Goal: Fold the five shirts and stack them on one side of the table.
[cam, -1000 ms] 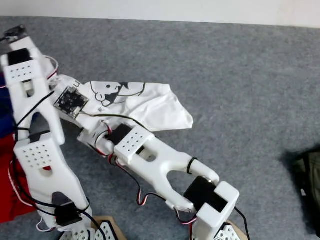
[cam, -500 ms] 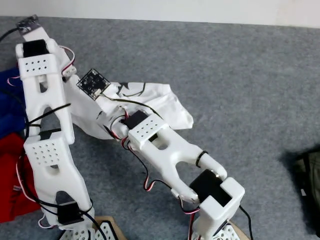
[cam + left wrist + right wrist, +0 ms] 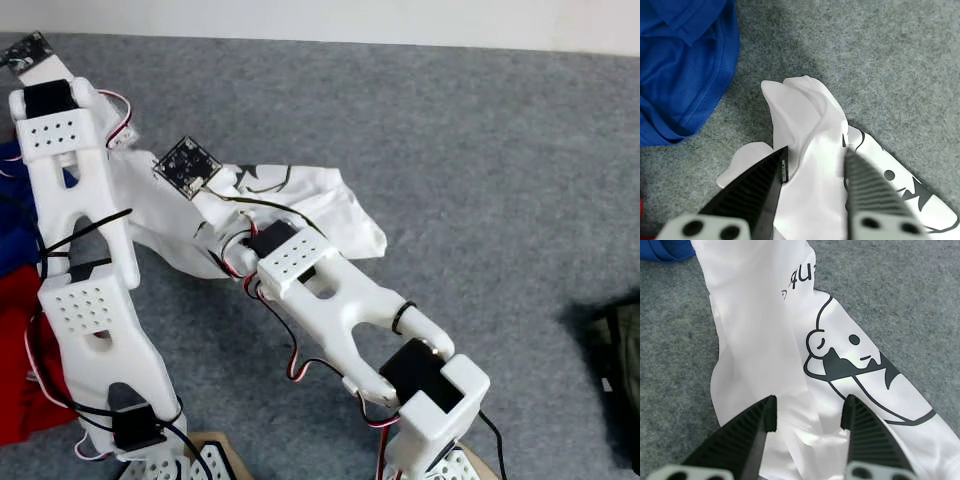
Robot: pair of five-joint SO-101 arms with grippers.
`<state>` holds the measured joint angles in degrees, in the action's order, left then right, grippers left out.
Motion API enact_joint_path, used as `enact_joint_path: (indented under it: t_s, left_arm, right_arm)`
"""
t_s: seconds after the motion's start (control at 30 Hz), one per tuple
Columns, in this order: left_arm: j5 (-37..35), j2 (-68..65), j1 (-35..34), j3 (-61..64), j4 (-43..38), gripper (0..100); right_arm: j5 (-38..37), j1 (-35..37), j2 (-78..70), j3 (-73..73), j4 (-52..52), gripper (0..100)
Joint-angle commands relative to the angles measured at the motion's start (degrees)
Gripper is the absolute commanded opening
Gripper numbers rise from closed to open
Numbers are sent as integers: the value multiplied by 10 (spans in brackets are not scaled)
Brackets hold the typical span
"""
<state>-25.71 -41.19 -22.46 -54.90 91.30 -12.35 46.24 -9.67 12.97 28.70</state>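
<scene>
Two arms lean in over the white shirt (image 3: pixel 340 225) in the high view. It lies crumpled on the grey table (image 3: pixel 480 150), left of centre, with a blue shirt (image 3: pixel 10 220) and a red shirt (image 3: pixel 15 330) at the left edge.

On to the left wrist view: the left gripper (image 3: pixel 815 155) is spread apart, jaws straddling the shirt's bunched end, nothing pinched.

Right wrist view now: the right gripper (image 3: pixel 809 402) gapes wide too, gripping nothing, poised over the cartoon print.
</scene>
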Motion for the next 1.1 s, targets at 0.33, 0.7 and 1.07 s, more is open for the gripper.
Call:
enact_joint_path:
  t_s: [0.33,0.7,1.07]
  left_arm:
    - [9,90,-51,-5,59,450]
    - [83,94,-113,179,96,449]
    - [104,93,-113,359,-32,337]
  right_arm:
    - [-6,-6,-46,-31,2,221]
    - [-6,-6,-49,-31,2,221]
    - [-6,-6,-49,-31,2,221]
